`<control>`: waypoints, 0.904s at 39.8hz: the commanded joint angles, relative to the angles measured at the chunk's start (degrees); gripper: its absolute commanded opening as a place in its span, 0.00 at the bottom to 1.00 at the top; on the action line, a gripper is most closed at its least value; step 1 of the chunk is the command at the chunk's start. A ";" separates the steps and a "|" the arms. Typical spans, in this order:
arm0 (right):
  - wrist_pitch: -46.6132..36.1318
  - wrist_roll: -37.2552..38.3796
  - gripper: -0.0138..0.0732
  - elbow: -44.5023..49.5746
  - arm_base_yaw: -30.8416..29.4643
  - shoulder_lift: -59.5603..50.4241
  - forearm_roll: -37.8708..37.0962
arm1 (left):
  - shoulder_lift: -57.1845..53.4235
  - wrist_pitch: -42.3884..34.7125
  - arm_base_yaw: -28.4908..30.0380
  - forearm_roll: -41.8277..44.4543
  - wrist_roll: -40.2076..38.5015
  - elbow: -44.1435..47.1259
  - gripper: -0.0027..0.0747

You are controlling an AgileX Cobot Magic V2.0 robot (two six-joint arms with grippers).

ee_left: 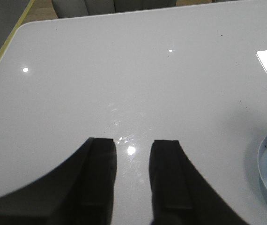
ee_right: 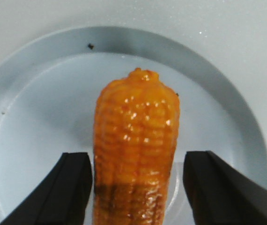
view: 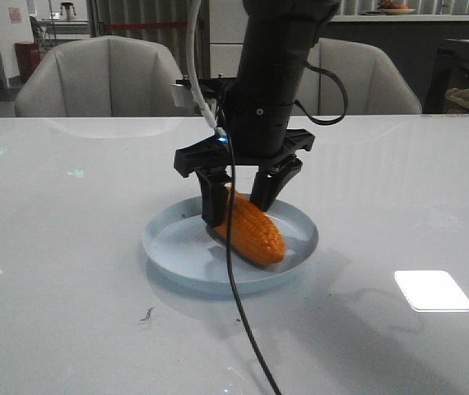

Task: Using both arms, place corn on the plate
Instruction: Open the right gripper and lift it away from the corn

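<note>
— Pale chairs (view: 103,74) stand beyond the glossy white surface (view: 62,247). No readable writing. Front view?

— Right gripper (view: 239,197) points down over the plate (view: 169,247), fingers apart astride the corn (view: 251,230), which lies far-left to near-right.

— Left wrist?

— Left gripper (ee_left: 132,178) gapes above bare surface, the plate's rim to its right.

— Right wrist?

— Corn lies lengthwise between spread fingers (ee_right: 72,187) on the plate.

One corn (view: 249,230), one plate (view: 174,247)
</note>
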 commanded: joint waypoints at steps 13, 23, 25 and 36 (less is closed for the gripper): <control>4.55 1.19 0.78 -11.07 -3.07 -8.86 -0.14 | -0.77 -2.98 0.16 2.00 -0.68 -1.59 0.39; 4.81 1.70 0.78 -14.13 -10.62 -23.82 -0.19 | -0.77 -2.98 0.16 3.16 -0.68 -1.59 0.39; 5.13 1.70 0.78 -13.59 -12.87 -26.94 -0.25 | -0.77 -2.98 0.16 3.29 -0.68 -1.59 0.39; 4.71 1.58 0.78 1.82 -27.49 -43.24 -1.24 | -0.77 -2.57 0.16 3.29 -0.68 -1.59 0.39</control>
